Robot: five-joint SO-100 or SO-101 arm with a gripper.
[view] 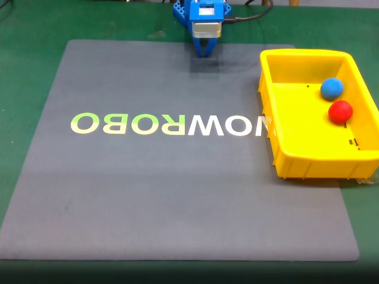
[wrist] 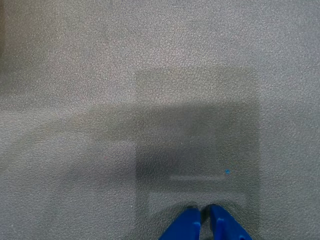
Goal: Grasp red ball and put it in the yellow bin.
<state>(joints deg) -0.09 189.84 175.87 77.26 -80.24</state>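
A: Fixed view, entry one. Where does the red ball (view: 340, 111) sit?

B: Inside the yellow bin (view: 284, 148), on its floor toward the right wall, just beside the blue ball (view: 331, 88) (the blue one lies farther up the picture). The bin rests at the right edge of the grey mat (view: 148, 195), partly over its lettering (view: 169, 124).

A: And the gripper (view: 205, 52)?

B: At top centre, above the mat's far edge, well apart from the bin, fingers together, holding nothing.

A: Wrist view?

B: The two blue fingertips (wrist: 186, 226) meet at the bottom edge, the gripper (wrist: 204, 220) closed over bare grey mat (wrist: 100, 75), its shadow beneath.
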